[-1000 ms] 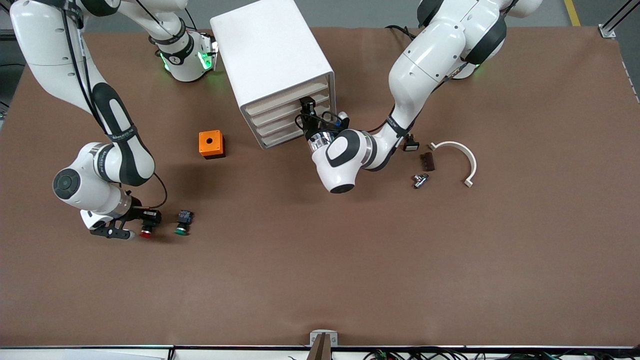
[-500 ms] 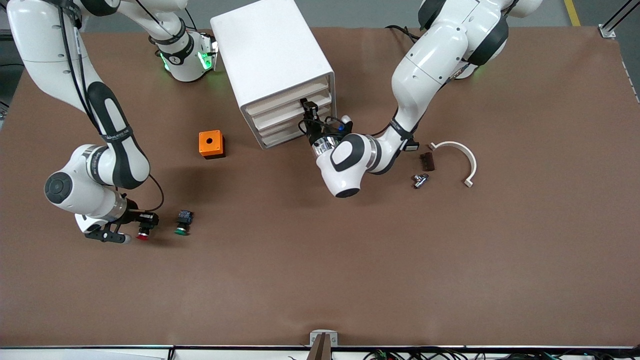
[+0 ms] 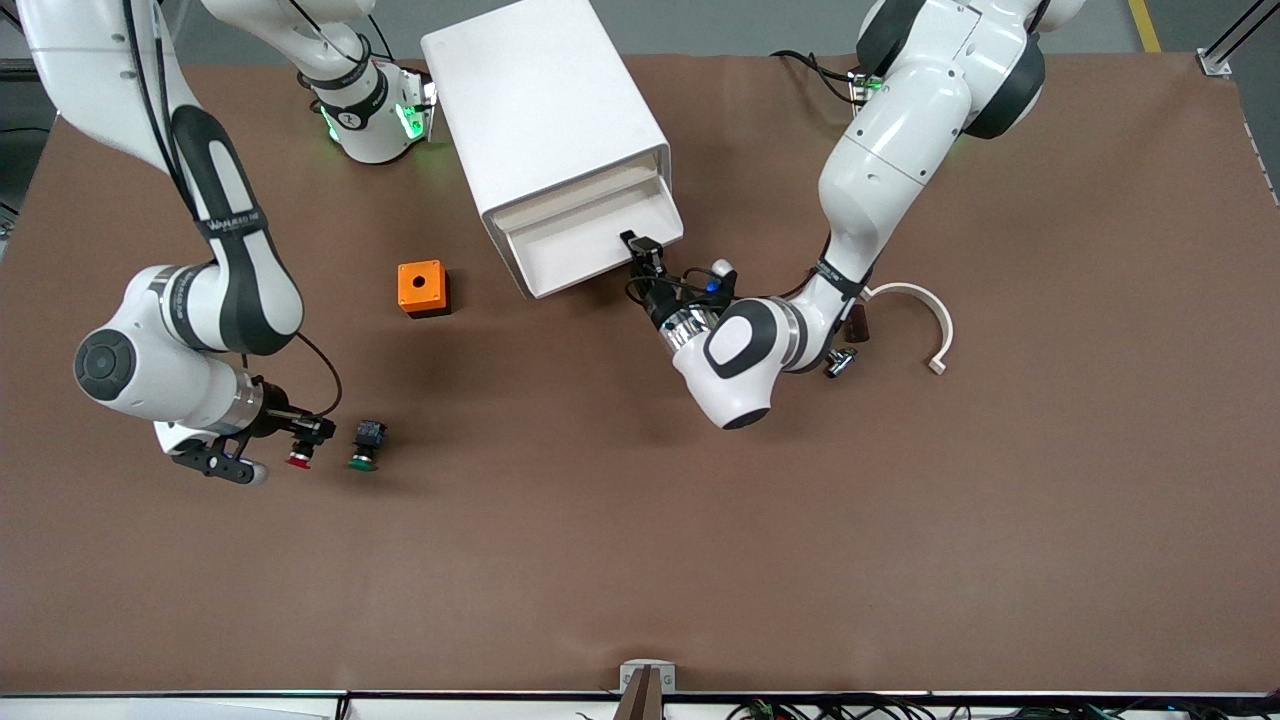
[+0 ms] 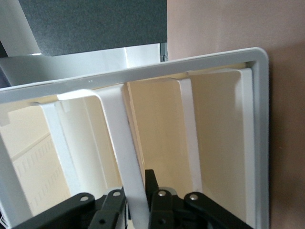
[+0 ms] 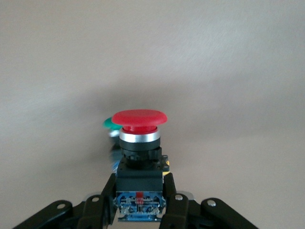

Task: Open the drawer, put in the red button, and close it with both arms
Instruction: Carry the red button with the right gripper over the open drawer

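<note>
The red button (image 3: 298, 458) has a round red cap and a black-and-blue body. My right gripper (image 3: 312, 432) is shut on its body and holds it well above the table, beside the green button. In the right wrist view the red button (image 5: 139, 119) stands between the fingers of my right gripper (image 5: 139, 193). The white drawer cabinet (image 3: 545, 110) has one drawer (image 3: 590, 240) pulled partway out. My left gripper (image 3: 643, 250) is shut on that drawer's front lip. In the left wrist view my left gripper (image 4: 136, 202) pinches the white lip (image 4: 121, 143), and the cream inside of the drawer (image 4: 162, 129) shows nothing in it.
A green-capped button (image 3: 365, 445) lies on the table next to the red one and shows in the right wrist view (image 5: 109, 125). An orange box with a hole (image 3: 422, 288) stands near the cabinet. A white curved bracket (image 3: 915, 310), a brown part (image 3: 855, 322) and a metal piece (image 3: 838, 362) lie by the left arm.
My left gripper has pulled the drawer out of the cabinet toward the front camera. My right gripper has stayed shut on the red button and lifted it higher above the table.
</note>
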### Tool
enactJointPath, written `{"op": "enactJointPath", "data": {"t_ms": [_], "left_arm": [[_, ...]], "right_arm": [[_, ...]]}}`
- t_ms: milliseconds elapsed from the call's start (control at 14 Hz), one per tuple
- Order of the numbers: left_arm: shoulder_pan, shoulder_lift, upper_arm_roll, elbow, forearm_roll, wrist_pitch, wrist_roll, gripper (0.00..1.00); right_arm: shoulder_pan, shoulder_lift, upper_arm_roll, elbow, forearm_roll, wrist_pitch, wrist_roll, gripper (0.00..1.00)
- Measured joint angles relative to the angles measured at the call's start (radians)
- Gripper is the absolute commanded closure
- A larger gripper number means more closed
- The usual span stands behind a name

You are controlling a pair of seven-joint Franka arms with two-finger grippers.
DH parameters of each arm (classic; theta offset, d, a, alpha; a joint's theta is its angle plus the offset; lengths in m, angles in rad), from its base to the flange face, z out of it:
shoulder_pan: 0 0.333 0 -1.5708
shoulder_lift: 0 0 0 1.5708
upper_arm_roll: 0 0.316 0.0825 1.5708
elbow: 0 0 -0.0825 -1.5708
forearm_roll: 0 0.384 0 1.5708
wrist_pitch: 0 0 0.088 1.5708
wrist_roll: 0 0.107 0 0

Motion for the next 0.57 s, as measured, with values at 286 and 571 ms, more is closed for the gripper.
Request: {"op": "enactJointPath", "data": {"t_ms": [286, 571], "left_arm": [[0.046, 0.0, 0.007, 0.004, -0.002, 0.006, 0.0, 0.86], [0.062, 0.0, 0.033, 0.01, -0.019, 0.007, -0.001, 0.84]], "right_arm": [[0.145, -0.137, 0.006, 0.004, 0.001, -0.139, 0.314, 1.0], [0.279, -0.253, 0.008, 0.005, 0.001, -0.243, 0.61, 1.0]]}}
